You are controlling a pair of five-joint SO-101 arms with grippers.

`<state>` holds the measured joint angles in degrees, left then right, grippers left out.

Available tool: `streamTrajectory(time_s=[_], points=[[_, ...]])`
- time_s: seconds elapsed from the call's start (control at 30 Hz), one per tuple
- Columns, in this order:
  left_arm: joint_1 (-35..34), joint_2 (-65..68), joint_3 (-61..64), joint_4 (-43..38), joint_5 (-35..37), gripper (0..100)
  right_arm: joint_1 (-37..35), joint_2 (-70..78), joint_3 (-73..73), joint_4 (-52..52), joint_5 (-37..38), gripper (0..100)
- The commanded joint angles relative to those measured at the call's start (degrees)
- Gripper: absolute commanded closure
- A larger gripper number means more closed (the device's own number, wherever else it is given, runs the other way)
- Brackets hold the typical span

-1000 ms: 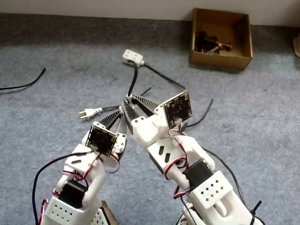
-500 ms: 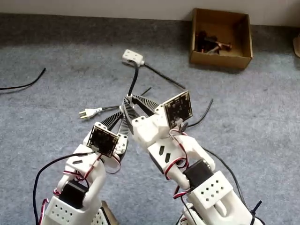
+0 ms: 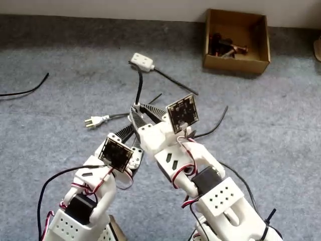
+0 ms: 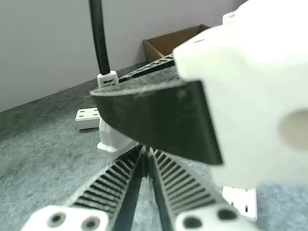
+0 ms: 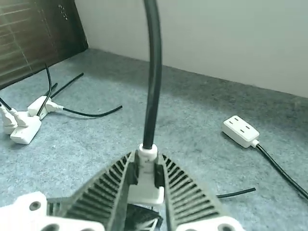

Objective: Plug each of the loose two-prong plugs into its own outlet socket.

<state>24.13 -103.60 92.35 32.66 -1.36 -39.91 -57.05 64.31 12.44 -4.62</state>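
Grey carpet (image 3: 60, 55) bounded by a white wall (image 3: 100, 6) at far edge; cardboard box (image 3: 234, 64) far right; right fingers (image 5: 185, 192) grip a corded plug (image 5: 147, 185), left fingers (image 4: 178, 183) closed.

- White plastic left arm (image 3: 89, 187) and right arm (image 3: 213, 193) (dotted with small holes).
- Black ribbed fingers (image 3: 149, 111).
- Red and black wires (image 3: 186, 175) at joints.
- Square black wrist boards (image 3: 181, 111).

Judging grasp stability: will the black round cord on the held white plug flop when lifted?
The black round cord rises straight from the white plastic plug in the right pincer: probably stiffish. It bends farther off: likely drags.
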Motion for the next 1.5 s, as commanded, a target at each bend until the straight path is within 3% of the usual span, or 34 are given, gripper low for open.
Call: streamTrajectory(time_s=[0.0,0.33,1.1,1.47], points=[[1.01,-0.75,-2.07,-0.62,0.18,99,0.75,0.31,-3.47,-1.63,0.97,99.3],[0.4,-0.75,-2.33,0.18,0.09,99,0.75,0.04,-3.12,-1.54,0.97,99.3],[-8.22,-0.75,-1.63,-2.81,0.18,99,0.4,-0.04,-3.03,-1.1,0.97,99.3],[-8.31,-0.75,-1.98,-2.9,0.18,99,0.4,-0.04,-3.12,1.98,0.7,99.3]])
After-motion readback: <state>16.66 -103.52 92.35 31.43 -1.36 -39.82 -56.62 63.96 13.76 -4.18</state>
